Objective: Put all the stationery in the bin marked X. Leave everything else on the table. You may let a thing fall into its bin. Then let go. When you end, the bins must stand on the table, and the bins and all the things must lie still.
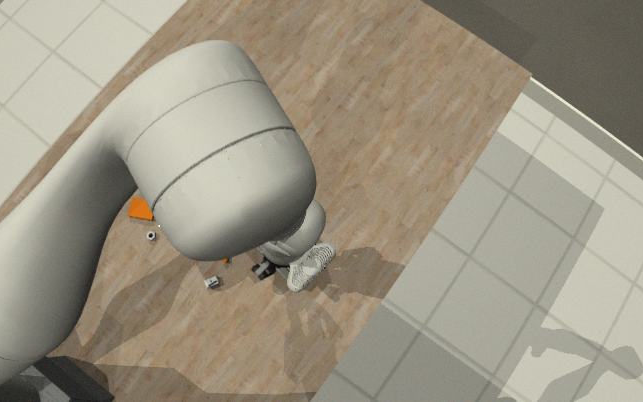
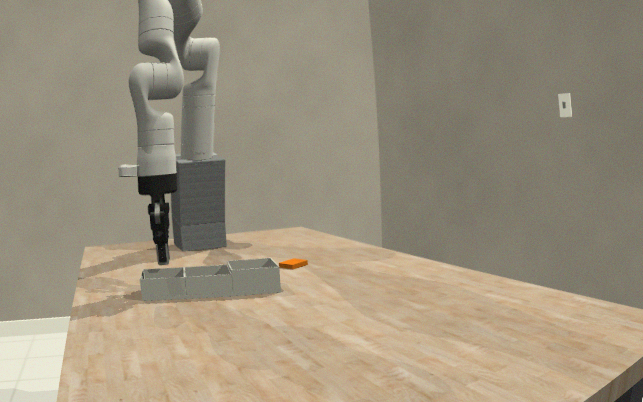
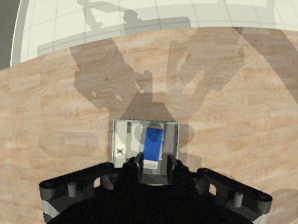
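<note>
Three gray bins stand side by side in a row on the table (image 1: 389, 165) (image 2: 364, 325) (image 3: 55, 125), the one at the right end of the exterior view taller than the other two. The gripper (image 1: 264, 270) (image 2: 163, 263) (image 3: 155, 162) points down near the bin at the left end, its tips higher than the rim in that view. Its fingers stand partway apart with nothing clamped between them.

In the wrist view, a blue and white block (image 3: 153, 145) lies inside the bin marked X (image 3: 145, 120), its blue part toward the far wall and its white end toward the gripper. The dark X shows inside the same bin, to the left of the block. The fingertips cover part of the near side of the bin.

Outside the bins, an orange block (image 1: 140, 209) (image 2: 293, 263) lies flat on the table, partly hidden by the arm (image 1: 224, 160) (image 2: 156, 80) from above. A nut (image 1: 151, 235) lies near it. A small silver piece (image 1: 211, 282) also lies on the table, and an orange bit (image 1: 225, 260) pokes out from under the arm in the top view; too little of it shows to tell its shape.
</note>
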You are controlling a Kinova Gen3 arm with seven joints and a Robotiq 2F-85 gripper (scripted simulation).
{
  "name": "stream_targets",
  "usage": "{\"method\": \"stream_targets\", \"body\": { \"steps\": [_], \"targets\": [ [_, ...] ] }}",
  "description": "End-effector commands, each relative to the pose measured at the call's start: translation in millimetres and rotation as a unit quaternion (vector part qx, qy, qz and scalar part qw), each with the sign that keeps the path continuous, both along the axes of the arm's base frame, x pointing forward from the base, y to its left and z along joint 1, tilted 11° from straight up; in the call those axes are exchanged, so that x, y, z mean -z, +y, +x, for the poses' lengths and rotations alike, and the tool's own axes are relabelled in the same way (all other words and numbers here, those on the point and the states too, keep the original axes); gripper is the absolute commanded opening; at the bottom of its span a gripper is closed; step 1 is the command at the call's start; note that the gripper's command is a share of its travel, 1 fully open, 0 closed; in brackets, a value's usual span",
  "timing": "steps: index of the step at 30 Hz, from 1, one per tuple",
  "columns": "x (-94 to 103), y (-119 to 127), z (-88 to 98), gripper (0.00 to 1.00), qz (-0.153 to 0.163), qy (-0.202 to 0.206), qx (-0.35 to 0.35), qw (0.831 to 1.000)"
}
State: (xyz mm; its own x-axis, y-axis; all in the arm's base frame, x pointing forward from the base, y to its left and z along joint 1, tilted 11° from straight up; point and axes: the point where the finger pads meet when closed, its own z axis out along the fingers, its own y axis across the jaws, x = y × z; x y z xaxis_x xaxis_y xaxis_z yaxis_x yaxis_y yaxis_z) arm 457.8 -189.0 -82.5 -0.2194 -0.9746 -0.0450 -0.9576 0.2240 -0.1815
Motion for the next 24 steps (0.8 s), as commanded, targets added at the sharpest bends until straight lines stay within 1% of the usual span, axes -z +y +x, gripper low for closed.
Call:
{"method": "stream_targets", "body": {
  "steps": [1, 15, 19, 21, 24],
  "targets": [
    [-16.0, -4.4, 1.6, 0.30, -0.003, -0.007, 0.003, 1.000],
    [-16.0, -5.2, 2.0, 0.30, -0.003, -0.007, 0.003, 1.000],
    [-11.8, 16.2, -23.3, 0.30, -0.022, -0.007, -0.095, 0.995],
    [-9.7, 26.8, -35.9, 0.30, -0.032, -0.007, -0.144, 0.989],
    [-6.4, 42.9, -54.9, 0.30, -0.046, -0.006, -0.216, 0.975]
  ]
}}
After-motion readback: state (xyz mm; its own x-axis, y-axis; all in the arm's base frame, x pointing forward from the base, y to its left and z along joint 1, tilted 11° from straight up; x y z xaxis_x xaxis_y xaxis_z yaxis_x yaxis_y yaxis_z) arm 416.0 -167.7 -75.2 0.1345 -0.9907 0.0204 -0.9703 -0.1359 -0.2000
